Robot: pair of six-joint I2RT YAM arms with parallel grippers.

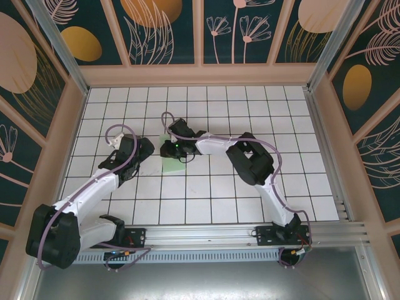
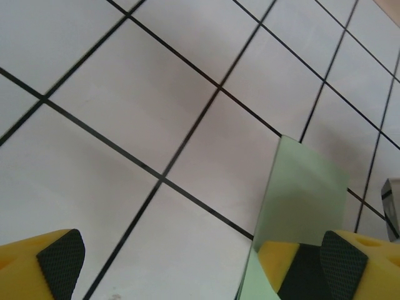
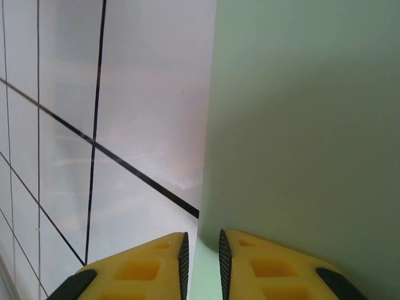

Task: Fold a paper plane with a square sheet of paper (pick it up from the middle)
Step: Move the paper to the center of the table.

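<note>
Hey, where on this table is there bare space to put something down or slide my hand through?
Free: the far tile rows along the back wall, the right side past the right arm's elbow, and the near row before the rail. Crowded: centre-left, where the left gripper and right gripper meet at the square sheet of paper.

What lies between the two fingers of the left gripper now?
In the left wrist view, mostly bare gridded table lies between the fingers of the open left gripper; the square sheet of paper rises right beside one finger.
</note>
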